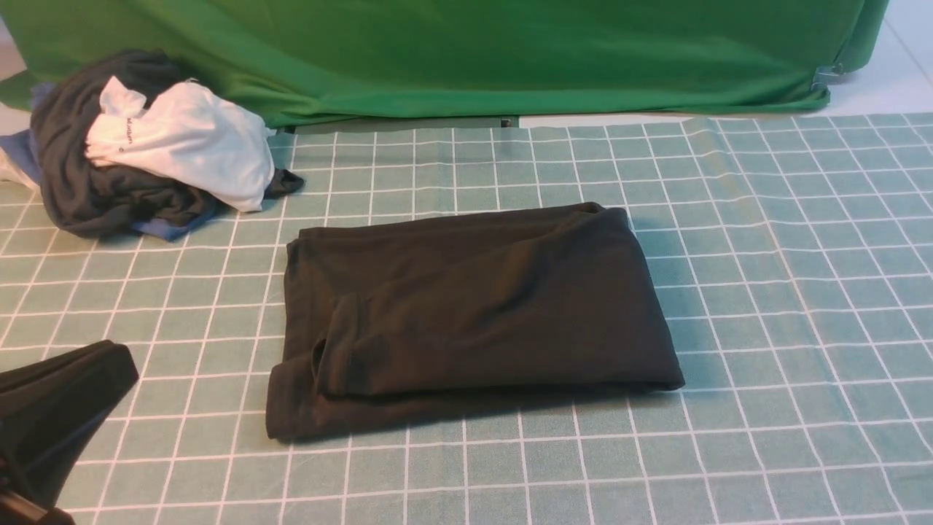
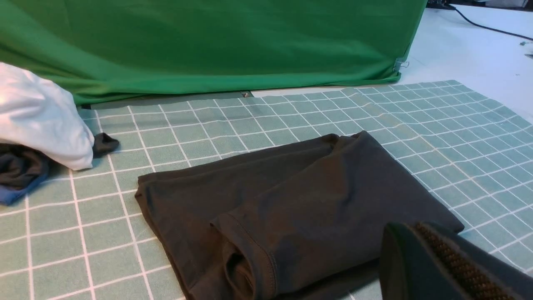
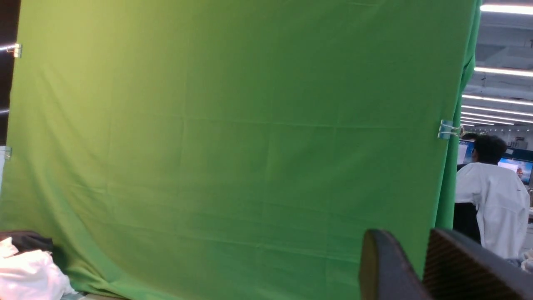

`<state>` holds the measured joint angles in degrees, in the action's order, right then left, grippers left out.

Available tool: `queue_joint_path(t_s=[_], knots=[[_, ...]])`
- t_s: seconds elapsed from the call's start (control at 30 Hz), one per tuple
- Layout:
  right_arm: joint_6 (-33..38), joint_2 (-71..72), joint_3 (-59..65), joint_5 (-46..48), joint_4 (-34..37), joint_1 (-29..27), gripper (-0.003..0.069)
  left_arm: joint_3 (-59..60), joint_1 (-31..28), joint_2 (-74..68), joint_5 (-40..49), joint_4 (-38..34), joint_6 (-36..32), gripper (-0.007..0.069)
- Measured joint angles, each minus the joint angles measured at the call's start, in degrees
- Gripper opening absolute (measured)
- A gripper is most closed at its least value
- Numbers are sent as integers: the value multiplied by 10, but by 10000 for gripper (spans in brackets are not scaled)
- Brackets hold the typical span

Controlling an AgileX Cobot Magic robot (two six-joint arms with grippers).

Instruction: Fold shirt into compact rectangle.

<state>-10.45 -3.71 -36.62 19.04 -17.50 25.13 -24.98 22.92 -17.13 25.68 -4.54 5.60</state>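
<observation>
A partly folded black shirt (image 1: 496, 313) lies on a green checked tablecloth (image 1: 765, 437), apart from the piled garments (image 1: 168, 146). The left gripper (image 2: 410, 233) is closed and empty; the right gripper (image 3: 402, 241) has its fingers parted, holding nothing.

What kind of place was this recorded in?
Probably a robot test area in an open-plan office or lab: a green backdrop, ceiling strip lights, and someone at monitors beyond it.
</observation>
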Motion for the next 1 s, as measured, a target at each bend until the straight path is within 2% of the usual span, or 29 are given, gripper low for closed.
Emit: queue_joint_path(t_s=[0.53, 0.73, 0.83, 0.93, 1.0], knots=[[0, 0, 0, 0, 0, -1, 205, 0, 0, 0, 1, -11, -1, 15], [-1, 0, 0, 0, 0, -1, 217, 7, -6, 2, -35, 8, -34, 15], [-1, 0, 0, 0, 0, -1, 231, 53, -64, 17, -135, 11, -72, 15], [-1, 0, 0, -1, 0, -1, 234, 100, -113, 40, -201, 11, -75, 15], [-1, 0, 0, -1, 0, -1, 237, 160, -172, 83, -251, 2, -77, 15]])
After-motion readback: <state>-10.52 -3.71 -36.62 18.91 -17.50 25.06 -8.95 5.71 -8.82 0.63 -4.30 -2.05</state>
